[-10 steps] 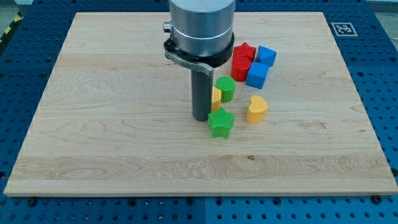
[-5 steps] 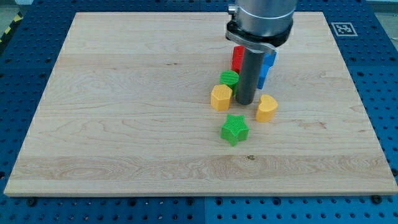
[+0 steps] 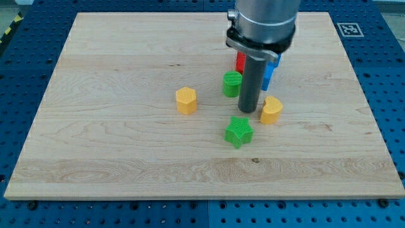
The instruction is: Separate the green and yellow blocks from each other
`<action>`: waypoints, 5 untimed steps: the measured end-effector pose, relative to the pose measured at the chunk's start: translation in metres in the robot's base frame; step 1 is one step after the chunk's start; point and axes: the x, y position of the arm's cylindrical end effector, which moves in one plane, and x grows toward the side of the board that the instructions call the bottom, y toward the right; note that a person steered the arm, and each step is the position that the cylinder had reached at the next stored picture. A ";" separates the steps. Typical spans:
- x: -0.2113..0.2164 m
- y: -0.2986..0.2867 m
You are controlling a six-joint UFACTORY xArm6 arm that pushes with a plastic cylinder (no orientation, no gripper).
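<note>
My tip (image 3: 248,111) rests on the board between the green cylinder (image 3: 231,83) to its upper left, the yellow heart-shaped block (image 3: 271,109) to its right, and the green star (image 3: 238,132) just below it. A yellow hexagonal block (image 3: 186,100) sits alone further to the view's left, well apart from the green blocks. The rod stands close beside the green cylinder and near the yellow heart; I cannot tell whether it touches either.
Red blocks (image 3: 241,61) and blue blocks (image 3: 270,68) sit at the view's upper right, mostly hidden behind the arm's grey body (image 3: 262,22). A fiducial marker (image 3: 349,29) lies at the board's top right corner.
The yellow hexagonal block has moved left, away from the green cylinder. My tip has shifted level across the board. The green star and yellow heart stay in place.
</note>
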 end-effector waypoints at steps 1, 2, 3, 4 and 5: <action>0.028 0.000; 0.030 0.000; 0.038 0.018; 0.057 0.017; 0.057 -0.007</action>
